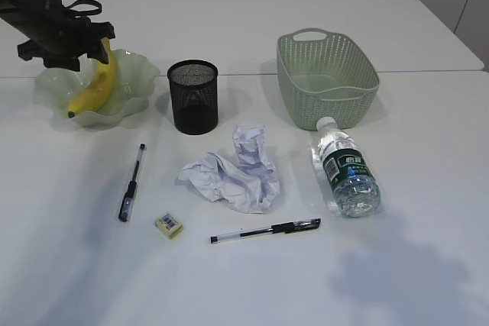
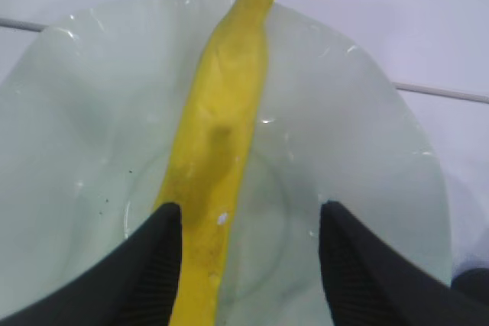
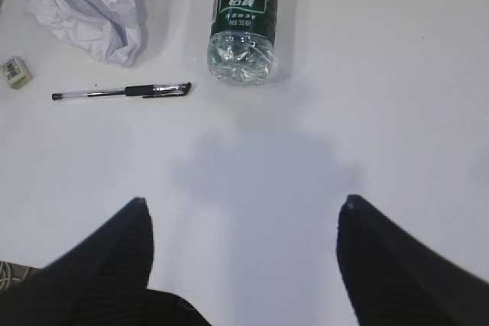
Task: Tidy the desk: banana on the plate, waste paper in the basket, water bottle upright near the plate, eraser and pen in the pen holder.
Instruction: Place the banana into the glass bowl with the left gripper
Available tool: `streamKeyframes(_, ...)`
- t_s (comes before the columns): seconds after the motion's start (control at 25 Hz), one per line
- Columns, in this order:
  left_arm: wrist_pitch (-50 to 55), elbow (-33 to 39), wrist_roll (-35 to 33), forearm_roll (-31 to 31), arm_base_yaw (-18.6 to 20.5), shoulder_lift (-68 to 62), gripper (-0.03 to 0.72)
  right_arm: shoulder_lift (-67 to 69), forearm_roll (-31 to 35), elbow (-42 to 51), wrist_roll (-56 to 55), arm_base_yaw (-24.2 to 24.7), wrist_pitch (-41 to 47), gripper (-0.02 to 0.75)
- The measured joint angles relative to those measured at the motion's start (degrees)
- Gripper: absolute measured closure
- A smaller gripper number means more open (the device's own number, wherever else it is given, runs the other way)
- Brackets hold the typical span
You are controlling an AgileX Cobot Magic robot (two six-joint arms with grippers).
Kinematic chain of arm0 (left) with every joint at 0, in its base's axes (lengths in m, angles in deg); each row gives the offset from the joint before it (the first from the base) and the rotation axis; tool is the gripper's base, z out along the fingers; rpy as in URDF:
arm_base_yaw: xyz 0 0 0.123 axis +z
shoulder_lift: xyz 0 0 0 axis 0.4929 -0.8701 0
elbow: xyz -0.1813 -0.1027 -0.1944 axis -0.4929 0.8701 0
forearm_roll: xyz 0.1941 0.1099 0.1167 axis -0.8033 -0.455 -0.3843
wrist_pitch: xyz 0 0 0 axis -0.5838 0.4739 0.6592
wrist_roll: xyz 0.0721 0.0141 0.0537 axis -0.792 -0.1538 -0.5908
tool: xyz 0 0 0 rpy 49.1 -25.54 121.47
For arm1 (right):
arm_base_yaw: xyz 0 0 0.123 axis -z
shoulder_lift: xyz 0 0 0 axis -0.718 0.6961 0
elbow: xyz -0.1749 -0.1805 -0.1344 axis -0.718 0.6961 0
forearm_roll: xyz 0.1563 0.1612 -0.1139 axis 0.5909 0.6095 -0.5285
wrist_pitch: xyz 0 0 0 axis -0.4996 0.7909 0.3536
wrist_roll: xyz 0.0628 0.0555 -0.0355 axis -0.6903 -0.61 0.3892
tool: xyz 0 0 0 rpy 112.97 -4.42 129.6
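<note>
From outside, the left gripper [image 1: 98,50] is hovering over the banana [image 1: 98,85] lying in the plate [image 1: 134,70]. Its wrist view is showing jaws spread, gripping nothing: placement looks finished, so retreating comes next. The right gripper [image 3: 243,223] is waiting open above bare table, short of the lying bottle [image 3: 243,20].

left arm [image 1: 47,20]: matte black throughout, built of blocky angular housings, with a thin black cable looping out in an arc near its upper end. left gripper [image 2: 248,215]: two black jaws, broad at the base and tapering toward rounded tips, their inner faces finely ribbed with parallel grooves. right gripper [image 3: 243,208]: the same pattern, two black wedge-shaped jaws with ribbed inner faces and blunt tips. no lettering, screws or labels can be made out on any part.
</note>
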Motion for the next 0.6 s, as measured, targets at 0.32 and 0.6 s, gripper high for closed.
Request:
streamKeyframes(0.32, 11.39, 0.00, -2.00, -5.34, -0.12, 6.67, 0.276, 0.00, -0.13, 0.00, 0.04, 0.00, -0.85, 0.183)
streamKeyframes(0.6, 20.32, 0.00, -5.70, -5.62, -0.12, 13.69, 0.276, 0.00, 0.11, 0.00, 0.13, 0.00, -0.85, 0.183)
